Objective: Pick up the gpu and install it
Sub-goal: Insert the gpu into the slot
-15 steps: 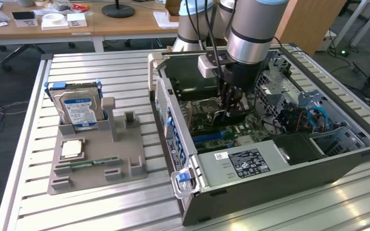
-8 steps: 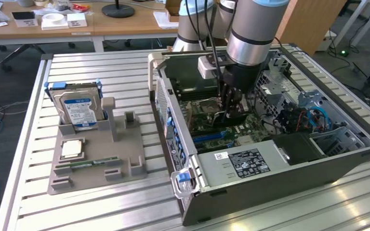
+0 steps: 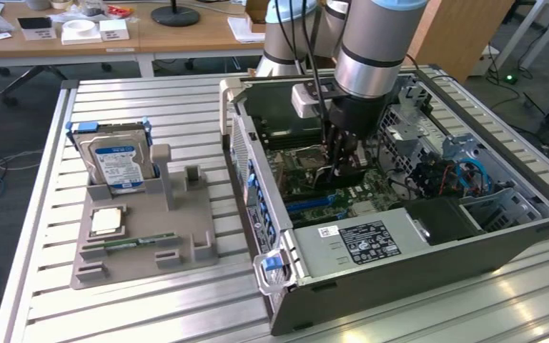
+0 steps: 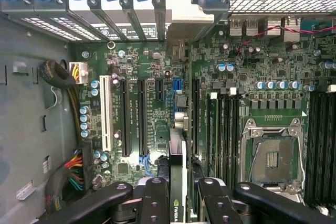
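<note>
My gripper (image 3: 344,166) reaches down into the open computer case (image 3: 446,261), low over the green motherboard (image 3: 327,193). It is shut on the gpu (image 4: 178,150), a thin card seen edge-on between the black fingers (image 4: 156,203), with a green logo near the grip. The card stands upright just above the motherboard (image 4: 157,66), in line with the slots to one side of the long black expansion slots (image 4: 124,119). Its metal bracket end points toward the case's rear slot openings (image 4: 181,27). I cannot tell whether the card's edge touches a slot.
A grey fixture plate (image 3: 146,261) at the exterior view's left holds a blue-labelled hard drive (image 3: 117,161), a processor chip (image 3: 108,220) and a green RAM stick (image 3: 136,243). Inside the case are the power supply (image 3: 370,239), cable bundles (image 4: 68,171) and an empty processor socket (image 4: 273,158).
</note>
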Motion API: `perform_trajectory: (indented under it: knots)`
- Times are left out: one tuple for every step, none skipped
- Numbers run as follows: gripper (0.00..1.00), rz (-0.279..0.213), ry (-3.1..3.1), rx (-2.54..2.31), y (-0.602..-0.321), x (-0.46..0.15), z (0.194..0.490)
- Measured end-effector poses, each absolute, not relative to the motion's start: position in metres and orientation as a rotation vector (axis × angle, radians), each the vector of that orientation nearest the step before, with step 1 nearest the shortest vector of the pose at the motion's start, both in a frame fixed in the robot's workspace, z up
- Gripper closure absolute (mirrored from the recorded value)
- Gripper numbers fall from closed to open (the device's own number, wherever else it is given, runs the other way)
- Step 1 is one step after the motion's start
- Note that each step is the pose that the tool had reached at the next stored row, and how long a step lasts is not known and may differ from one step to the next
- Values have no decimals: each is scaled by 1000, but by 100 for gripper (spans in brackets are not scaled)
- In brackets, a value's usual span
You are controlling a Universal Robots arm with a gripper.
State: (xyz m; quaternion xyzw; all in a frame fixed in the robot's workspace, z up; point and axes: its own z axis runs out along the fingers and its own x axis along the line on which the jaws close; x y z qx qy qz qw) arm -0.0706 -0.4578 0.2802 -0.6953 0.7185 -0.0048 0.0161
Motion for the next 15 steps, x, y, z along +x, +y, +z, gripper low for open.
perform_trajectory:
  knots:
    - [74,-15,2234,-2162,-458,-71,280]
    - [74,-15,2234,-2162,-458,-71,280]
    - [74,-15,2235,-2162,-459,-71,279]
    - [74,-15,2235,-2162,-459,-71,278]
    - [74,-15,2235,-2162,-459,-72,278]
    - [74,-15,2235,-2162,-459,-72,277]
    - [74,-15,2235,-2162,-460,-72,276]
    - [74,-15,2234,-2162,-460,-73,275]
    - [74,-15,2235,-2162,-460,-73,274]
    - [74,-15,2234,-2162,-460,-74,273]
    - [74,-15,2235,-2162,-460,-74,272]
    - [74,-15,2235,-2162,-460,-74,272]
    - [74,-15,2235,-2162,-460,-75,272]
    - [74,-15,2235,-2162,-460,-76,272]
    - [74,-15,2235,-2162,-460,-76,271]
